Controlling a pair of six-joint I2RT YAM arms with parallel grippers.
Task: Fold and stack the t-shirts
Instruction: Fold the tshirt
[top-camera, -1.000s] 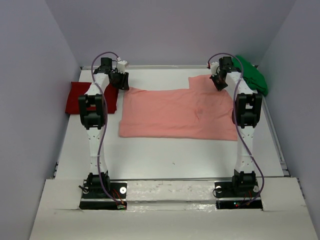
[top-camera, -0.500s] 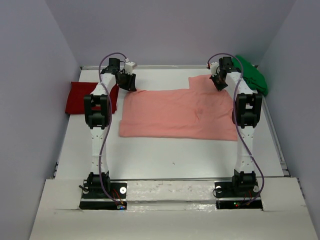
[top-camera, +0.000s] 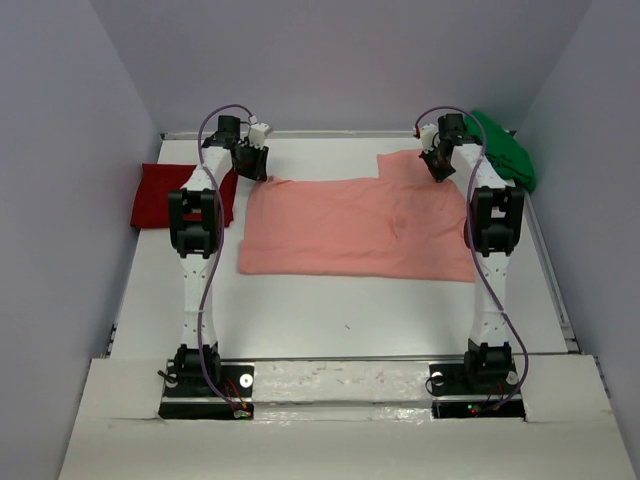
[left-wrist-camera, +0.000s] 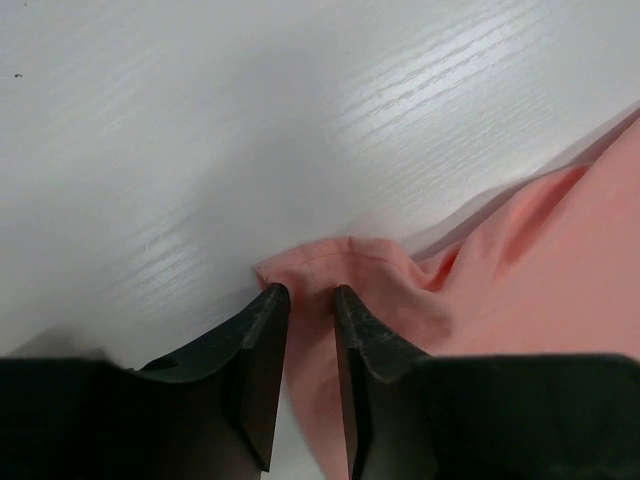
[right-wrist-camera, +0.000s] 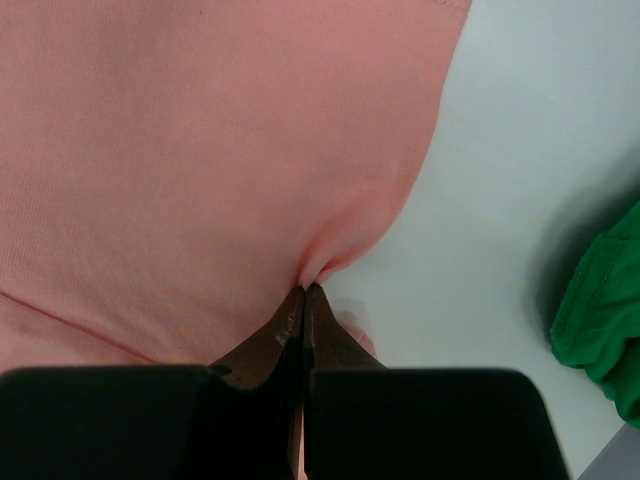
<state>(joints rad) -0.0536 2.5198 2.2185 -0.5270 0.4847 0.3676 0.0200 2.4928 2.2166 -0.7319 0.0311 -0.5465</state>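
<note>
The pink shirt (top-camera: 355, 225) is covering the middle of the surface (top-camera: 330, 315), leaving a wide bare strip lying open along the near side. A smaller bare patch is lying open along the far wall (top-camera: 340, 70), beyond the shirt's long edge. The red shirt (top-camera: 160, 195) is crowding the left wall (top-camera: 80, 180), and the green shirt (top-camera: 505, 150) is filling the far right corner. The left arm (top-camera: 192, 235) is standing between the red and pink shirts; the right arm (top-camera: 492, 225) is standing at the pink shirt's right edge.

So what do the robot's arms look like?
The left arm and right arm are white tubes with chunky black joints, standing on black bases. A thin purple cable loops along each one. The left tool and right tool are dark, with two flat, wedge-shaped fingers.
</note>
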